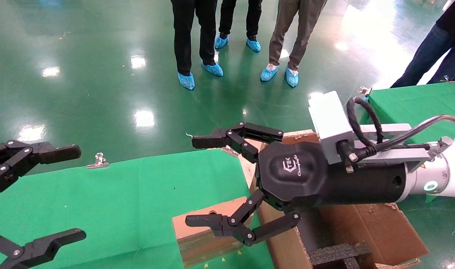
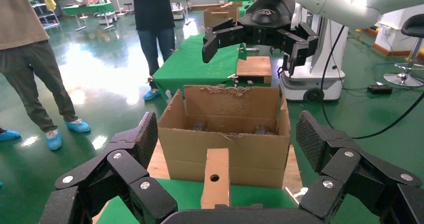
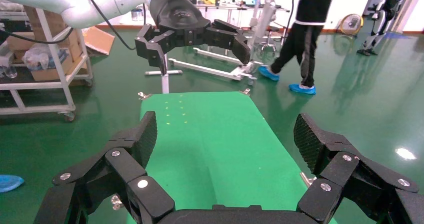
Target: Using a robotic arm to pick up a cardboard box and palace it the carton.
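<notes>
Green cloth covered the table point(image 1: 111, 186). Over its right end the robotic arm's right gripper point(image 1: 199, 179) hung with fingers spread wide, holding nothing. Directly beneath its lower finger lay the cardboard box point(image 1: 205, 233), flat on the cloth, untouched, just beside the carton point(image 1: 376, 228). At the table's left edge the left gripper point(image 1: 44, 194) was open too.

Glossy-taped cardboard box point(image 1: 206, 233); green cloth table point(image 1: 111, 198)
</notes>
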`<state>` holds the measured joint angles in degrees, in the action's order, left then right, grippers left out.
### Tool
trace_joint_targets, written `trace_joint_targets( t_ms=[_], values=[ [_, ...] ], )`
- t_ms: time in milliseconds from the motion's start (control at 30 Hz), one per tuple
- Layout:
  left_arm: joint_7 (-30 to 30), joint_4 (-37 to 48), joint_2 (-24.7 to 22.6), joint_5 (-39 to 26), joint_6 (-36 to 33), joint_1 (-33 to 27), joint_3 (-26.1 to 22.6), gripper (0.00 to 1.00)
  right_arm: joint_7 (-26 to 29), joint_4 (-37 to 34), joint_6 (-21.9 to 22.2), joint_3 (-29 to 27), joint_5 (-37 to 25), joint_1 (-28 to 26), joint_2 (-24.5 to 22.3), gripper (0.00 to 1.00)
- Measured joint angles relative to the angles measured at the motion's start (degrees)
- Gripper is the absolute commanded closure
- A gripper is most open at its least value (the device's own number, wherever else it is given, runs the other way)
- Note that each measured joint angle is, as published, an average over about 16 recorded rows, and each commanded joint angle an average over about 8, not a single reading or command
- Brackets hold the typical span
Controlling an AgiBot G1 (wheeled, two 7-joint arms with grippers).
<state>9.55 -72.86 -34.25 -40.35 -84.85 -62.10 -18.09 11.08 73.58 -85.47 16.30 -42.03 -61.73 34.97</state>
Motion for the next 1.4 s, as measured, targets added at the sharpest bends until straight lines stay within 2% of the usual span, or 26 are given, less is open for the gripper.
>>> trace_joint_targets(
  t_ms=[233, 267, 567, 833, 1100, 1400],
  values=[
    [0.0, 0.0, 0.0, 0.0, 0.0, 0.0, 0.0, 0.95, 0.0, 0.0, 0.0, 0.0, 0.0, 0.0, 0.0, 0.00],
    [0.0, 0.0, 0.0, 0.0, 0.0, 0.0, 0.0, 1.00, 0.0, 0.0, 0.0, 0.0, 0.0, 0.0, 0.0, 0.00],
    [0.0, 0.0, 0.0, 0.0, 0.0, 0.0, 0.0, 1.00, 0.1, 0.0, -0.5, 0.4, -1.2, -0.8, -0.3, 0.00],
    [0.0, 0.0, 0.0, 0.0, 0.0, 0.0, 0.0, 1.00, 0.1, -1.0, -2.7, 3.7, -7.5, -5.8, 0.2, 0.00],
    [0.0, 0.0, 0.0, 0.0, 0.0, 0.0, 0.0, 1.00, -1.5, -4.5, -4.9, 11.4, -17.4, -13.8, 2.9, 0.00],
    [0.0, 0.0, 0.0, 0.0, 0.0, 0.0, 0.0, 1.00, -6.6, -11.3, -5.4, 22.4, -25.5, -21.0, 7.4, 0.00]
  ],
)
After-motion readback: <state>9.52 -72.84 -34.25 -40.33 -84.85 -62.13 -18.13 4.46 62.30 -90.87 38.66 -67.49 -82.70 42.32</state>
